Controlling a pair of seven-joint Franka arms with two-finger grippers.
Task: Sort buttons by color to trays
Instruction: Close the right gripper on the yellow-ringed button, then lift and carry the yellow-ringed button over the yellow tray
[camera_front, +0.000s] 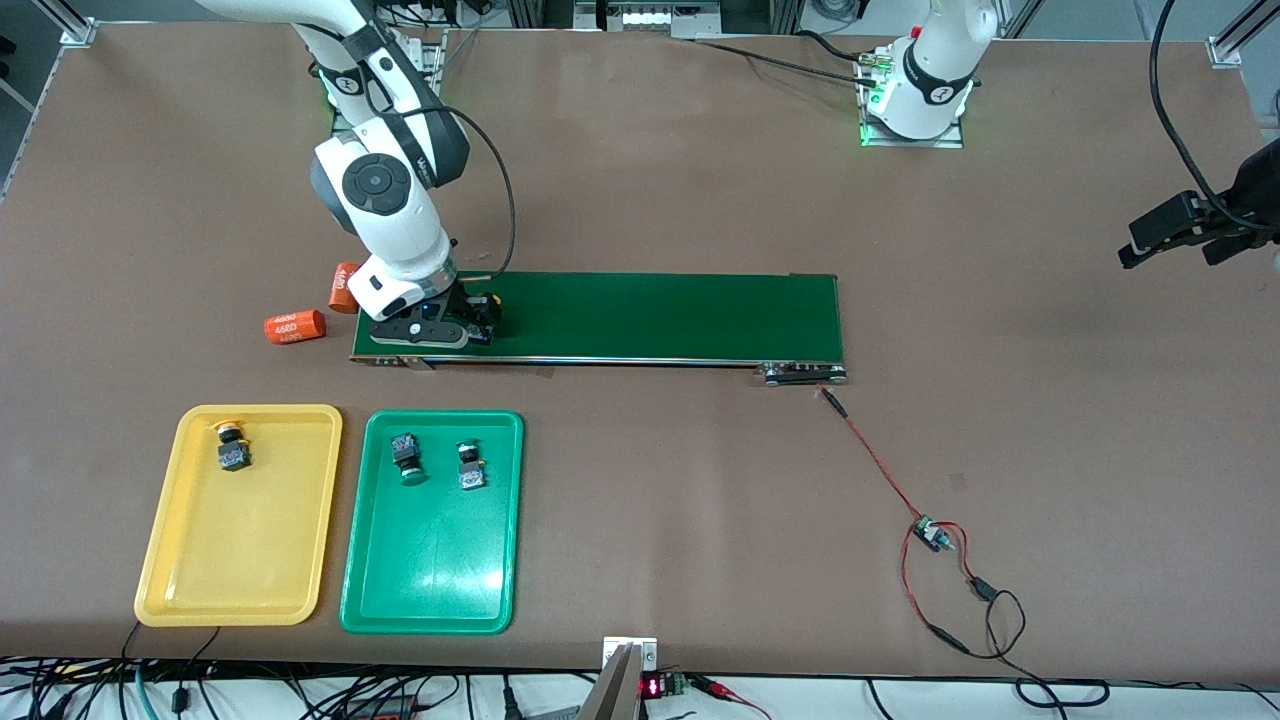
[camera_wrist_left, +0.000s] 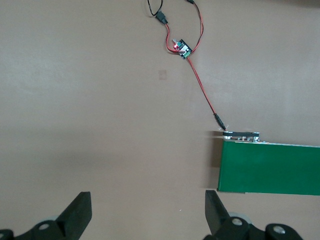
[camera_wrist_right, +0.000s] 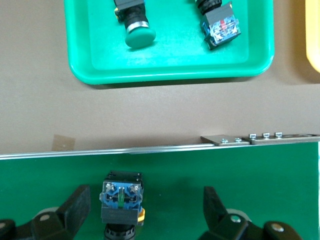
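1. Right tool (camera_front: 455, 322): low over the conveyor belt (camera_front: 660, 315), at its end toward the right arm's side of the desk (camera_front: 700, 180); fingers (camera_wrist_right: 75, 207) spread wide, holding nothing.
2. Between those fingers, resting on the belt: one button with yellow cap (camera_wrist_right: 121, 200), touched by neither finger.
3. Nearer to the front camera than the right tool: green tray (camera_front: 432, 615) with two green buttons (camera_front: 405, 455) (camera_front: 470, 466) inside, apart from each other.
4. Beside the green tray, toward the right arm's end: yellow tray (camera_front: 240, 600) with one yellow button (camera_front: 232, 447) inside.
5. Just beside the right tool, off the belt: two orange cylinders (camera_front: 295, 327) (camera_front: 343, 288).
6. Left tool (camera_wrist_left: 147, 212): waiting, up above bare desk past the belt's other end; fingers wide, holding nothing.
7. Under the left tool's view: red wire (camera_wrist_left: 202, 90) with a small circuit board (camera_wrist_left: 182, 48).
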